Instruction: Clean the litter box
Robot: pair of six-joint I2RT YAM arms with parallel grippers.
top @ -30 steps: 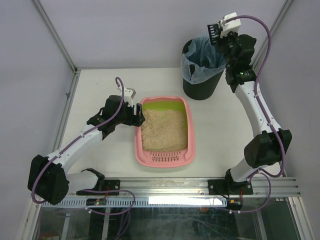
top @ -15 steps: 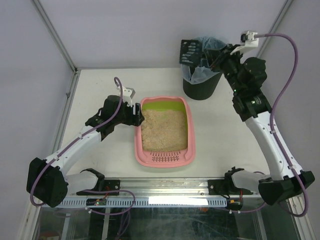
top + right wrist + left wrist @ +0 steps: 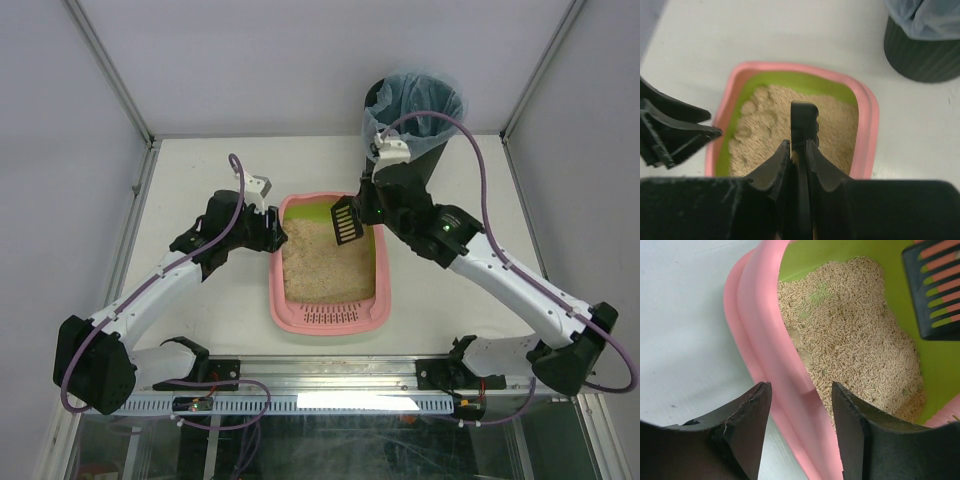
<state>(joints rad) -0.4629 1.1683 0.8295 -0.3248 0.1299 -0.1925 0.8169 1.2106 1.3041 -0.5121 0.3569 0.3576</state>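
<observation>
Right now the litter box (image 3: 328, 322) lies around the middle of the table (image 3: 200, 170), its long side running from the far edge toward the near edge. Its lime-green end faces the far edge and its slotted rim faces the near edge. Beige litter (image 3: 325, 262) covers its floor, lumpy in places.

The left gripper (image 3: 801, 427) sits at the box's left wall, close to the far left corner of the tray. Its jaws stand partway open and straddle the pink rim – one finger (image 3: 737, 440) outside over the table, the other (image 3: 875, 445) inside over the litter. A sliver of table shows between the outer finger and the pink wall, so the rim is not clamped.

The right gripper (image 3: 799, 150) is closed tight on the handle of a black slotted scoop (image 3: 347, 220). In the top view the scoop's head hangs over the green far end of the box – whether it touches the litter I cannot tell.

A black round bin (image 3: 408, 170) with a bluish bag (image 3: 415, 100) stands by the far right corner of the table, apart from the box.
</observation>
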